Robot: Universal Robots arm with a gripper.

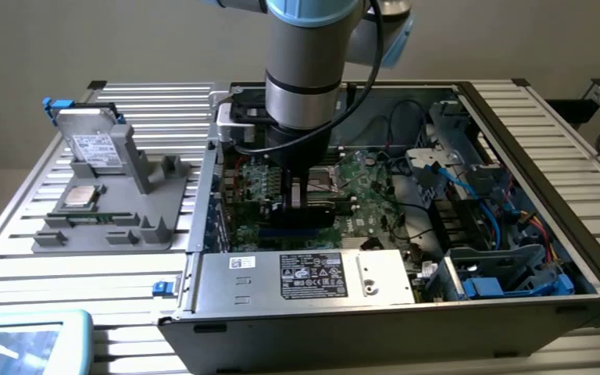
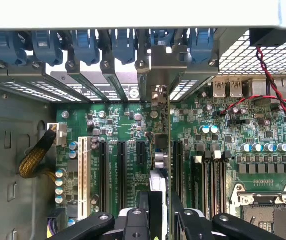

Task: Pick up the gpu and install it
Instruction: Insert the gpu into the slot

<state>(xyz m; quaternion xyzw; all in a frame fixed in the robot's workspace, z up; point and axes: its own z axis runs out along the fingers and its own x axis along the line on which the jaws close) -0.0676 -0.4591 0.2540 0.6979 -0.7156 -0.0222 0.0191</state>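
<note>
In the wrist view the gpu (image 2: 168, 150) appears edge-on, standing upright over the green motherboard (image 2: 128, 125). Its silver bracket (image 2: 158, 62) sits at the case's rear slot openings. My gripper (image 2: 163, 220) is shut on the card, one black finger on each side. The card's lower edge lies along a black expansion slot; I cannot tell whether it is seated. In the exterior view the arm reaches straight down into the open computer case (image 1: 550, 195). There the gripper (image 1: 302, 201) holds the dark gpu (image 1: 316, 212) low over the board.
A grey fixture (image 1: 102, 230) at the exterior view's left carries a silver hard drive (image 1: 94, 144) and a processor chip (image 1: 79, 197). The power supply (image 1: 300, 275) lies at the case front, with blue cables (image 1: 493, 211) at the right. A white slot (image 2: 83, 175) and CPU socket (image 2: 262, 215) flank the card.
</note>
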